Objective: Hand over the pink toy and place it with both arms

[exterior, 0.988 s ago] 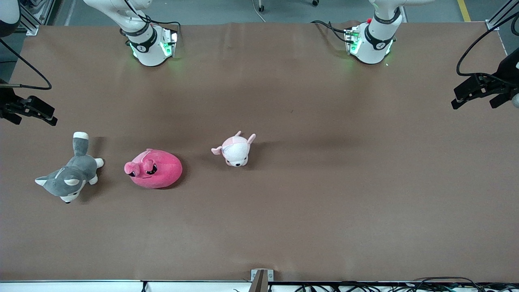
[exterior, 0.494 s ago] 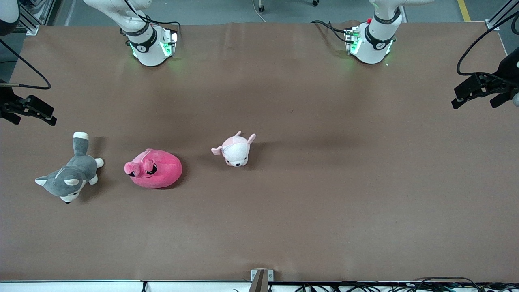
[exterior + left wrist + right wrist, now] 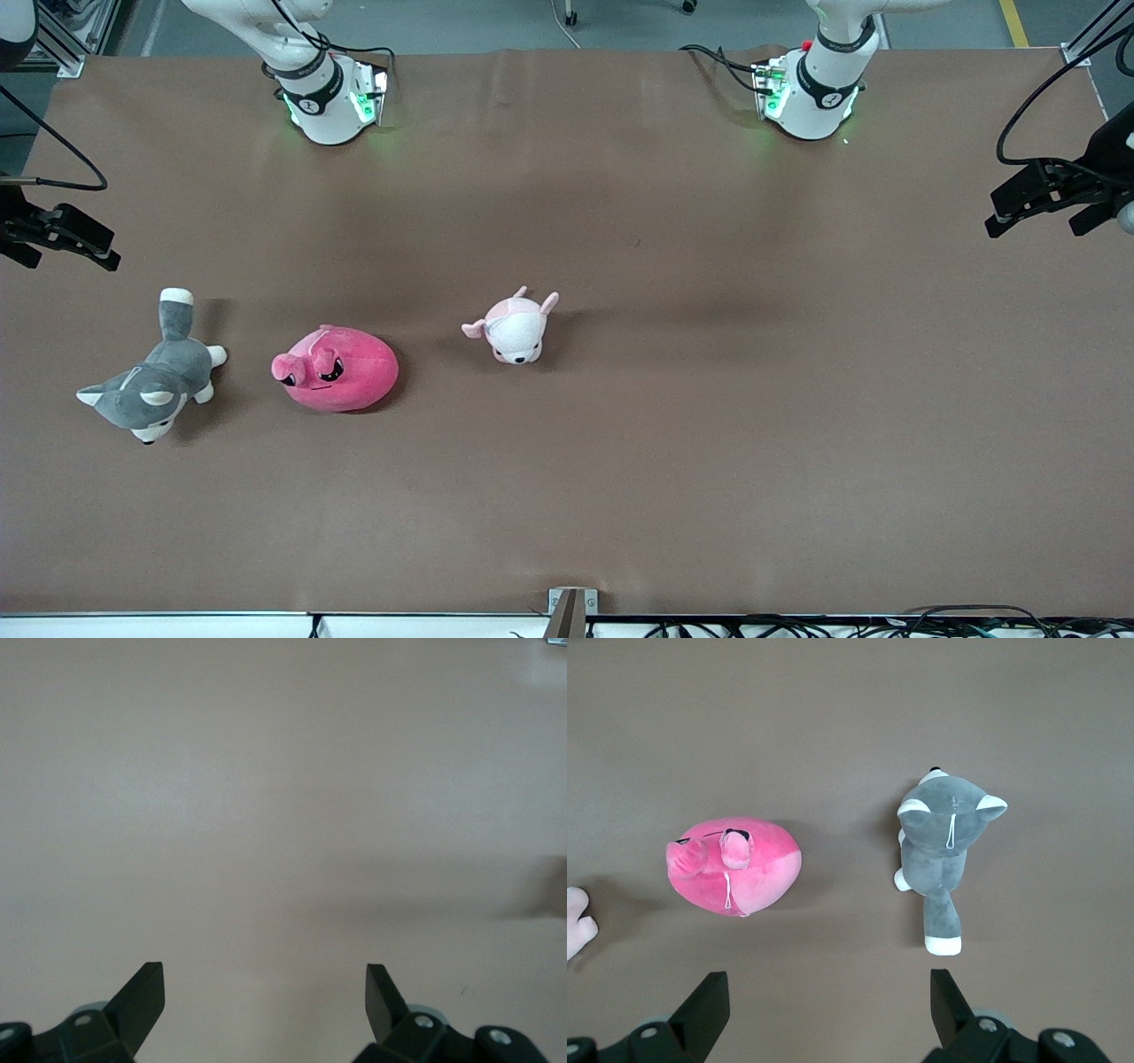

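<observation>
The pink toy (image 3: 337,369), a round hot-pink plush with dark eyes, lies on the brown table toward the right arm's end; it also shows in the right wrist view (image 3: 735,867). My right gripper (image 3: 60,237) hangs open and empty in the air over the table's edge at that end, apart from the toy; its own view shows it (image 3: 829,1010) open. My left gripper (image 3: 1044,202) hangs open and empty over the table's other end, and its own view shows it (image 3: 266,999) over bare table.
A grey-and-white husky plush (image 3: 152,386) lies beside the pink toy, closer to the right arm's end, and shows in the right wrist view (image 3: 943,846). A small pale pink-and-white plush (image 3: 514,326) lies beside the pink toy toward the table's middle.
My right gripper has risen slightly. The left gripper and the toys have barely moved.
</observation>
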### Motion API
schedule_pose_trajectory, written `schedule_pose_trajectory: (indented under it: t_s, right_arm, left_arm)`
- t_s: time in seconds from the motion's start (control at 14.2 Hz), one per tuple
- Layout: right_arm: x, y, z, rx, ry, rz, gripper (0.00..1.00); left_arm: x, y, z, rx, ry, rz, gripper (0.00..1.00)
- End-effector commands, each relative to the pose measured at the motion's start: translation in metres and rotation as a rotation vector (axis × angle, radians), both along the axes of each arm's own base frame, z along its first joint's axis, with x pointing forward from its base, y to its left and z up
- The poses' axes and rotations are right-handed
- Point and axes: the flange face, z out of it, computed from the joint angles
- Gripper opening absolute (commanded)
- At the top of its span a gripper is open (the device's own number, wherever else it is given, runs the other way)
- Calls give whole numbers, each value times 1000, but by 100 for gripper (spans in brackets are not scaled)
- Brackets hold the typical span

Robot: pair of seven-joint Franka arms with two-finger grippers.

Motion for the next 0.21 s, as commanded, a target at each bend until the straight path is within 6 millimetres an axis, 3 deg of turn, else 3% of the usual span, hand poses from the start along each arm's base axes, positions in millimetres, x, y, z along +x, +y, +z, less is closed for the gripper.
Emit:
schedule_pose_trajectory:
  t_s: [0.0, 0.14]
  right_arm:
    - [-7, -3, 7, -5, -6, -10, 100]
    - [-6, -1, 7, -6, -14, -7, 100]
  left_arm:
    - [-5, 0, 6, -15, -14, -11, 100]
    - [-6, 0, 6, -15, -12, -11, 100]
